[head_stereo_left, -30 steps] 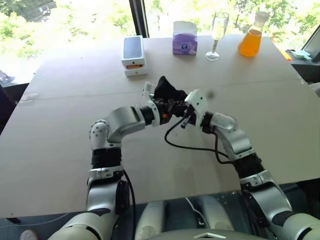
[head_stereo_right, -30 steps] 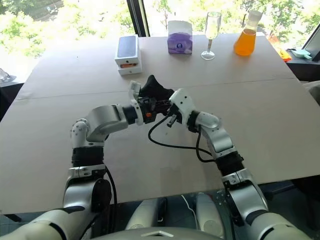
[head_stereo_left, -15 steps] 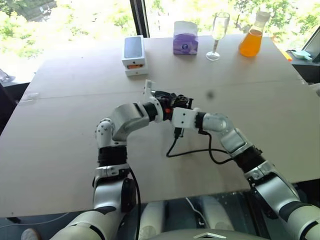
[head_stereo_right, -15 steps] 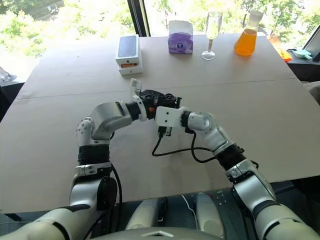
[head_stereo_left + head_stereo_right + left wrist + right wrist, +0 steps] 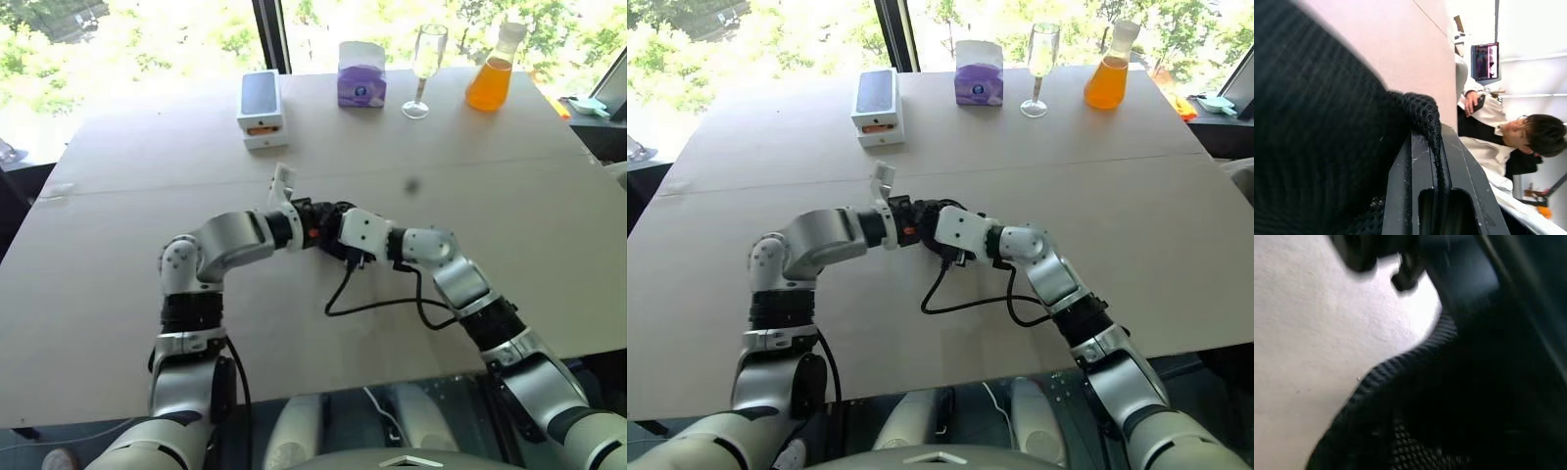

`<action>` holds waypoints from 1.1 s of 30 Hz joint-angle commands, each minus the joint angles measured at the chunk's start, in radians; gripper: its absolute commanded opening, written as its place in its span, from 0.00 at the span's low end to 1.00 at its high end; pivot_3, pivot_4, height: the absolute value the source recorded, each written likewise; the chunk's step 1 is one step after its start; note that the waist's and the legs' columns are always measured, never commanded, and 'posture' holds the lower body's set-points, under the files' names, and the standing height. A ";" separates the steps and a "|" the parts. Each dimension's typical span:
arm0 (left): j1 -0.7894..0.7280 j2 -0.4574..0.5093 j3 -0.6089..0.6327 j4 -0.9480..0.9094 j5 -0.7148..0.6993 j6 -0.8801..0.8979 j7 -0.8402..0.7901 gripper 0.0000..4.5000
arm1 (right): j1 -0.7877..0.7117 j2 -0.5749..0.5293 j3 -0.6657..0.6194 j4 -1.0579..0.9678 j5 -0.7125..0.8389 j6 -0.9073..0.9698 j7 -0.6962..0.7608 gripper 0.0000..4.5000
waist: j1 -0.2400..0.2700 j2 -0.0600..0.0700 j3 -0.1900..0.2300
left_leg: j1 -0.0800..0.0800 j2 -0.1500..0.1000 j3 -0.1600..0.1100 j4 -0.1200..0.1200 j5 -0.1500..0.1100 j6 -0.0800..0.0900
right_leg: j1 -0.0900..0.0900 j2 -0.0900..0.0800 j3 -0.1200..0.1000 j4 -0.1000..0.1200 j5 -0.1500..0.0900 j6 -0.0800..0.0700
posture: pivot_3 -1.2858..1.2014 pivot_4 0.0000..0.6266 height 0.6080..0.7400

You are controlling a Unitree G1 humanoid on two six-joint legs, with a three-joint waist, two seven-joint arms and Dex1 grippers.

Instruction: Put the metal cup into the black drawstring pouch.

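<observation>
Left gripper [image 5: 326,235] clenched on black drawstring pouch [image 5: 1317,147] edge, low over table [image 5: 147,294]. Right gripper [image 5: 939,238] at pouch; grip state unclear. Metal cup unseen. Advice: keep pouch mouth up.

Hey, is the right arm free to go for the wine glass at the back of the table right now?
Probably yes: the right gripper sits at the black pouch, and bare table lies between it and the wine glass.

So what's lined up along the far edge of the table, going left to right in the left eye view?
White phone box → purple tissue box → wine glass → flask of orange liquid.
</observation>
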 commanded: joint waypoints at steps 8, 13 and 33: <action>-0.037 0.115 -0.060 0.092 0.078 -0.006 -0.170 0.00 | 0.077 -0.096 -0.093 -0.392 0.175 0.353 0.079 0.99 | 0.012 0.000 0.000 | 0.000 -0.001 -0.001 0.000 0.000 0.000 | 0.000 -0.001 -0.001 0.000 0.000 0.000 | 0.52 0.24 1.00; -0.098 0.117 -0.104 0.111 0.178 0.028 -0.270 0.00 | 0.032 -0.157 -0.065 -0.368 0.030 0.362 -0.059 0.99 | 0.006 0.000 0.000 | 0.001 0.000 -0.001 -0.001 0.000 0.000 | 0.000 0.000 0.000 0.000 0.000 0.000 | 0.52 0.24 1.00; -0.169 0.201 -0.057 0.184 0.477 0.159 -0.621 0.00 | 0.231 -0.078 -0.221 -0.517 0.249 0.611 -0.153 0.54 | -0.004 0.000 0.000 | 0.000 0.000 0.000 -0.004 0.000 0.000 | -0.002 0.001 0.000 0.000 0.000 0.000 | 0.52 0.24 1.00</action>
